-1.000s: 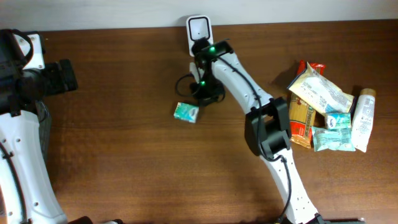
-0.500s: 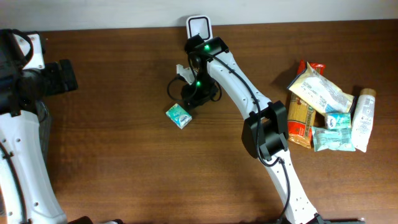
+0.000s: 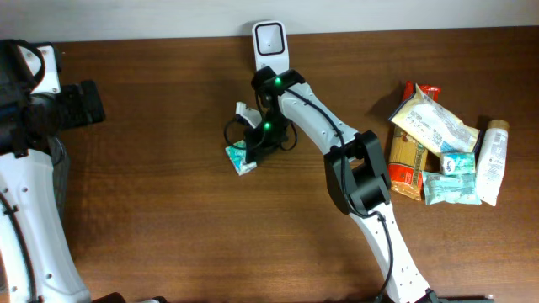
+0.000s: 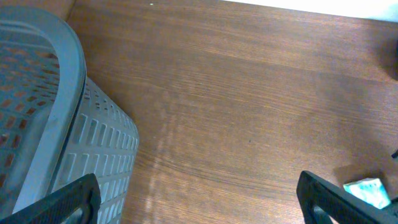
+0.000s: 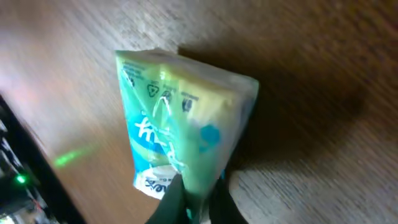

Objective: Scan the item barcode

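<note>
Two arms: left arm [image 3: 25,210], right arm [image 3: 313,114]; one green packet [image 3: 242,160]; one scanner [image 3: 269,39]; one grey basket [image 4: 37,124]; one grocery heap [image 3: 438,151].

dk wood table [image 3: 168,219], wht wall [image 3: 126,15] behind

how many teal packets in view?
3. One teal packet pinched by the right gripper below the scanner; upper pile packet and lower pile packet sit in the right-hand pile. More may be hidden underneath.

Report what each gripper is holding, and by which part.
The right gripper pinches the green packet by one edge between its fingers. The left gripper is open and holds nothing.
</note>
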`<action>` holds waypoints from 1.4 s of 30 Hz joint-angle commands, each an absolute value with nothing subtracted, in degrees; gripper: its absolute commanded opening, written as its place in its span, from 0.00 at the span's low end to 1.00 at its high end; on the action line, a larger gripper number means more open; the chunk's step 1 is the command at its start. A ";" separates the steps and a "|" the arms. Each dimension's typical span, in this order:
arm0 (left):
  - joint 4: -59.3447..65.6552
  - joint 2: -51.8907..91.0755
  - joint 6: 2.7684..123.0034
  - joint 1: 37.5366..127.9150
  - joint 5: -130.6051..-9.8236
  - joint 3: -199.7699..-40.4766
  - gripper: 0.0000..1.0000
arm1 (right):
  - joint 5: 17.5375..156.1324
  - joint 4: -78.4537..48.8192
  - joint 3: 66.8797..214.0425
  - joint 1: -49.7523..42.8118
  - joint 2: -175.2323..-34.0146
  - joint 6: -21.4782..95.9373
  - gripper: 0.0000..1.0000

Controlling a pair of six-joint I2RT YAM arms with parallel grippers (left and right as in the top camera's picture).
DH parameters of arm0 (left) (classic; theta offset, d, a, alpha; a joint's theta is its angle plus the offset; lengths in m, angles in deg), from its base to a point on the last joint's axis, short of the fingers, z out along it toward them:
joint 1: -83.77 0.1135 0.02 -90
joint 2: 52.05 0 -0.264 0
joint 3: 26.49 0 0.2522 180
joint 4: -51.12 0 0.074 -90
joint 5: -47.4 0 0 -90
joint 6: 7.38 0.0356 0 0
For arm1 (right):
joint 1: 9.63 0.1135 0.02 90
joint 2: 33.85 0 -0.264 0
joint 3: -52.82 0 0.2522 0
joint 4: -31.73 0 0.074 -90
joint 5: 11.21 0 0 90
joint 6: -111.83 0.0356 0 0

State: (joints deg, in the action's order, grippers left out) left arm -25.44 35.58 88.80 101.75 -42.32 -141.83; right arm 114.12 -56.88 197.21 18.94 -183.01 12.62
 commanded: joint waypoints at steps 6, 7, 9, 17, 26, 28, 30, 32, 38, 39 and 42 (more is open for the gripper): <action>-25.34 35.34 88.29 101.95 -42.17 -142.09 0.99 | 130.49 -64.29 198.61 15.38 -176.67 5.71 0.04; -25.34 35.34 88.29 101.95 -42.17 -142.09 0.99 | 135.02 -66.00 198.61 14.51 -175.21 2.17 0.04; -25.34 35.34 88.29 101.95 -42.17 -142.09 0.99 | 142.49 -72.09 198.61 11.43 -171.08 -5.63 0.04; -25.34 35.34 88.29 101.95 -42.17 -142.09 0.99 | 164.48 -79.37 198.46 -2.67 -164.59 -10.62 0.04; -25.34 35.34 88.29 101.95 -42.17 -142.09 0.99 | 167.74 -79.37 198.46 -8.64 -164.59 -6.18 0.04; -25.34 35.34 88.29 101.95 -42.17 -142.09 0.99 | 167.72 -79.35 198.46 -8.64 -164.59 -6.97 0.04; -25.34 35.34 88.29 101.95 -42.17 -142.09 0.99 | 167.48 -79.31 198.50 -8.55 -164.59 -7.93 0.04; -25.34 35.34 88.29 101.95 -42.17 -142.09 0.99 | 166.60 -79.17 198.52 -8.09 -164.59 -7.77 0.04; -25.34 35.36 88.29 101.95 -42.17 -142.09 0.99 | 128.61 -68.62 203.68 -4.20 -164.59 12.84 0.04; -25.34 35.34 88.29 101.95 -42.17 -142.09 0.99 | 121.99 -67.66 204.97 -2.45 -164.59 15.18 0.04; -25.34 35.34 88.29 101.95 -42.17 -142.09 0.99 | 104.66 -65.97 210.83 1.66 -164.59 22.43 0.04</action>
State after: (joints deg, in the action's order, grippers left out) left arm -25.47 35.58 88.80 101.75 -42.32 -141.83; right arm 124.02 -66.78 205.50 -1.47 -166.56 14.24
